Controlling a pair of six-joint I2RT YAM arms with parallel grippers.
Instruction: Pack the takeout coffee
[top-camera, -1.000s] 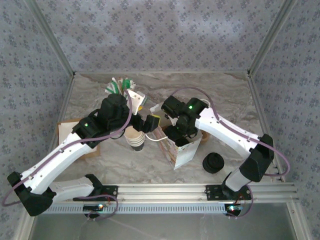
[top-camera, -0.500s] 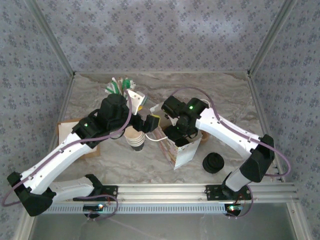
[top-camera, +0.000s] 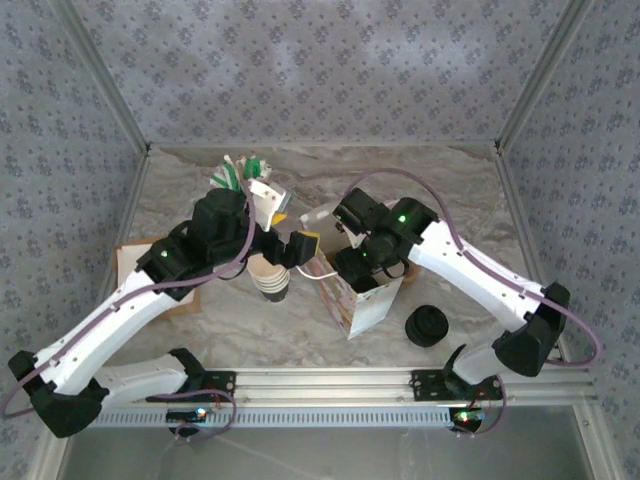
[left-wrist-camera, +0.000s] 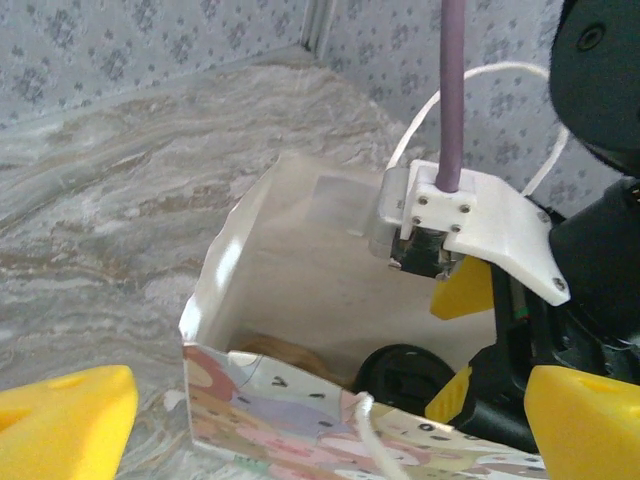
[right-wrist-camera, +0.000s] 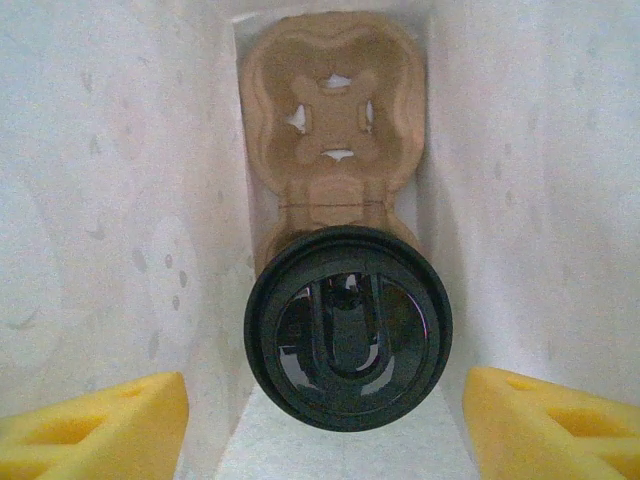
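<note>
Takeout coffee (right-wrist-camera: 348, 328) sits inside the paper bag (left-wrist-camera: 262, 425), lid up, apparently seated in the near end of the cardboard carrier (right-wrist-camera: 335, 95) on the bag's floor. My right gripper (right-wrist-camera: 325, 420) hangs above it in the bag mouth, fingers spread wide of the lid, touching nothing. Left gripper (left-wrist-camera: 325, 415) fully apart beside the bag, empty. Judgement: placement looks done. What's left is lifting the right arm out without snagging the bag walls.

right arm (top-camera: 470, 268) swung outward, left arm (top-camera: 130, 310) shifted slightly
</note>
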